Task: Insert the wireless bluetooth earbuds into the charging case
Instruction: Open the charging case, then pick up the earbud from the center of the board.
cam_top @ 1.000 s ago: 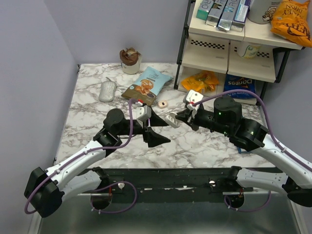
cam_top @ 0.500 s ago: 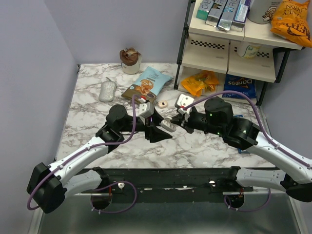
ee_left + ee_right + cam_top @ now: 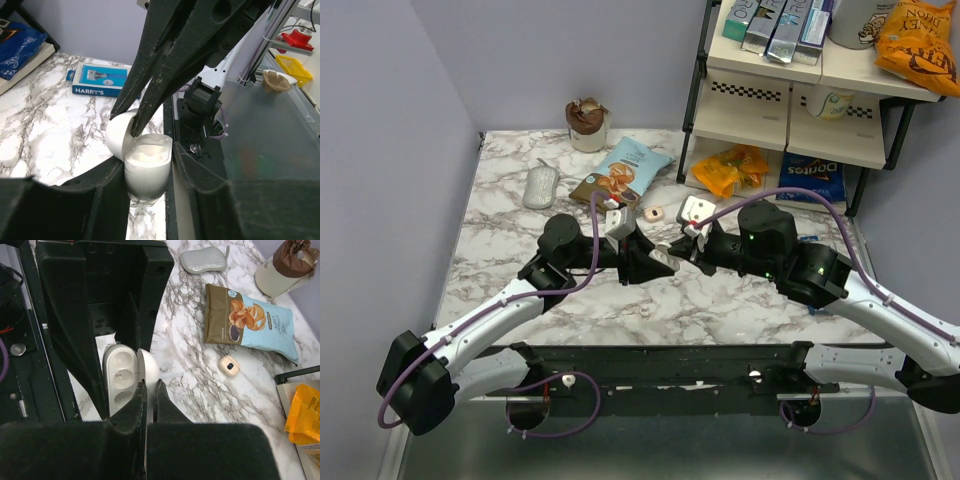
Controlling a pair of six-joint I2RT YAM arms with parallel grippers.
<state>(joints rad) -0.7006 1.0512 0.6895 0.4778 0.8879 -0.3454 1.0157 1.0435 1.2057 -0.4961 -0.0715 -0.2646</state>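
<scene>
Top external view: the charging case (image 3: 662, 262) is held clear of the marble table (image 3: 500, 250), on the near side of the snack bag (image 3: 623, 172), where both arms are brought together. The left gripper (image 3: 653, 266) is clamped on the case's lower half, a black finger pressed against each side, as seen in the left wrist view (image 3: 148, 172). The case is kept upright there, with its lid (image 3: 119, 137) swung open to one side. The right gripper (image 3: 677, 250) is set against the case from the opposite side. Its fingers are drawn almost together, with only a slit left between them in the right wrist view (image 3: 149, 386), and their tips are laid at the seam between lid and base. Whether the lid's rim is pinched cannot be told. Round wells are shown inside the opened case (image 3: 120, 377). One of the wireless bluetooth earbuds (image 3: 654, 213), cream with a dark spot, is left lying on the marble just off the near right corner of the snack bag, apart from both grippers. A grey oval object (image 3: 541, 186) is seen left of the bag.
</scene>
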